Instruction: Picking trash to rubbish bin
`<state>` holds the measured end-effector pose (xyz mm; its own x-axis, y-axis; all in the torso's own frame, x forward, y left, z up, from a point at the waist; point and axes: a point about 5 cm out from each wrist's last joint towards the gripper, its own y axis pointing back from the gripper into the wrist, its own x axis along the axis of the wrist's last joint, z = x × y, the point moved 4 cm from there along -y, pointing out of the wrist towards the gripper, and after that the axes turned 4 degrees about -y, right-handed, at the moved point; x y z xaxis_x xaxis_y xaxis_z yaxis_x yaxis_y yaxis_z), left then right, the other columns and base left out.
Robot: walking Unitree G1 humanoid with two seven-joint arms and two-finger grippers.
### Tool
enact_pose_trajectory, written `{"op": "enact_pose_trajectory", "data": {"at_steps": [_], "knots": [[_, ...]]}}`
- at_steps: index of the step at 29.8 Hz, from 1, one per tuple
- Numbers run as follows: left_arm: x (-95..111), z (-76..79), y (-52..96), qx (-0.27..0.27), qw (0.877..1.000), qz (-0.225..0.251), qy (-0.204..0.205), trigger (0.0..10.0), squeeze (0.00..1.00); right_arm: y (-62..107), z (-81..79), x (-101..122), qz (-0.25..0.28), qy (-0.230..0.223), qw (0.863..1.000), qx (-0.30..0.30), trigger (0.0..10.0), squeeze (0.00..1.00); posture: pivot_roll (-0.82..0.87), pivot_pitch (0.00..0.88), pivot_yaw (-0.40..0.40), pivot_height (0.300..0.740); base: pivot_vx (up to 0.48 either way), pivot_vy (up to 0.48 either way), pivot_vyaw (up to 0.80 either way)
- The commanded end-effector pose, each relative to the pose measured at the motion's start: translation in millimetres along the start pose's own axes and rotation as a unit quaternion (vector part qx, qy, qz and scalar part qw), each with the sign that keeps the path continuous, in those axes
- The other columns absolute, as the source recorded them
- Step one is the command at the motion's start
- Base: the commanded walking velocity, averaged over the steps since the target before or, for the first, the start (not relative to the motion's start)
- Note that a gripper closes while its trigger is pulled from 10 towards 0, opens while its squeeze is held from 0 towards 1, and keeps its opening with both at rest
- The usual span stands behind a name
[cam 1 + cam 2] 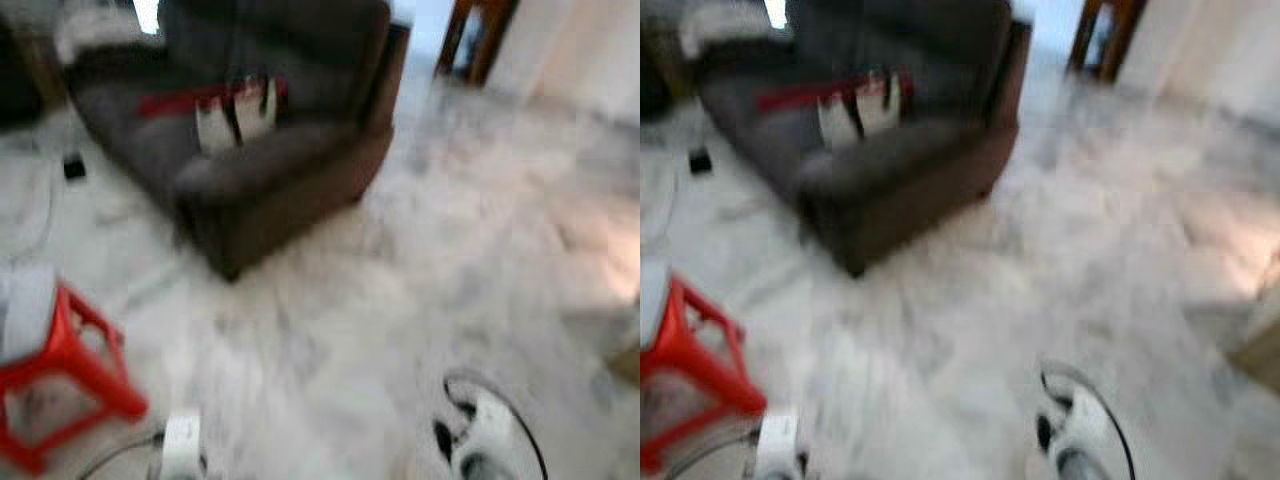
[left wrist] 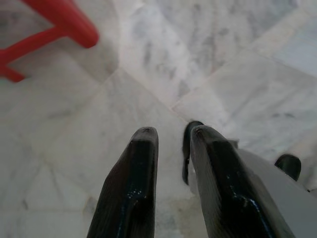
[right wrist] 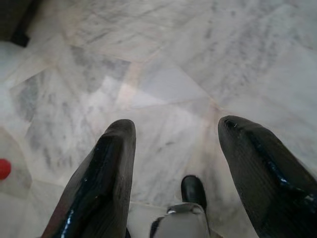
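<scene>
Blur covers both head views, so you see the room only roughly. A dark brown sofa [image 1: 270, 130] stands far and left of centre on the white marble floor [image 1: 400, 300]. On its seat cushion lies something red [image 1: 185, 100], and just beside it a whitish item with dark stripes [image 1: 237, 115]; you cannot tell what these are, or whether they are the trash. A small black thing [image 1: 74, 167] lies on the floor to the left of the sofa. Near you on the left stands a red stool [image 1: 65, 370], with a pale object [image 1: 25, 310] on top of it. At the far right, brown wooden legs [image 1: 478, 35] of some furniture show against a pale wall. You cannot make out a rubbish bin with any certainty.

Your arms hang low at the near edge: the left arm [image 1: 182, 445] beside the stool, the right arm [image 1: 485, 435] with a black cable looping around it.

In the left wrist view, the left gripper [image 2: 171, 136] points down at bare marble tiles, its two black fingers [image 2: 131, 188] close together with only a narrow gap and nothing between them; a red stool leg shows beyond. In the right wrist view, the right gripper [image 3: 178, 126] has its fingers [image 3: 104, 178] spread wide apart over the bare floor, holding nothing.
</scene>
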<state>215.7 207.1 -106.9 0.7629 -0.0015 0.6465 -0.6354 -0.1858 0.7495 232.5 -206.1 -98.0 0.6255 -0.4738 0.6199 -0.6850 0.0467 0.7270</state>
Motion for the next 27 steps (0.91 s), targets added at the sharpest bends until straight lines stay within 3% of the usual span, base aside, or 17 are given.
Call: {"op": "enact_pose_trajectory", "data": {"at_steps": [1, 27], "knots": [[-4.4, 2.7, 0.9, 0.001, 1.0, -0.007, 0.006, 10.0, 0.0, 1.5, 7.9, -0.8, -0.002, -0.007, 1.0, -0.013, 10.0, 0.0, -0.01, 0.116, -0.062, 0.74, 0.0, 0.0, 0.8], [-19.4, 2.0, 4.6, 0.007, 1.0, -0.024, 0.016, 10.0, 0.0, 1.1, 8.2, 2.0, -0.002, 0.005, 1.0, -0.011, 10.0, 0.0, 0.02, 0.152, -0.082, 0.74, 0.0, 0.0, 0.8]]}}
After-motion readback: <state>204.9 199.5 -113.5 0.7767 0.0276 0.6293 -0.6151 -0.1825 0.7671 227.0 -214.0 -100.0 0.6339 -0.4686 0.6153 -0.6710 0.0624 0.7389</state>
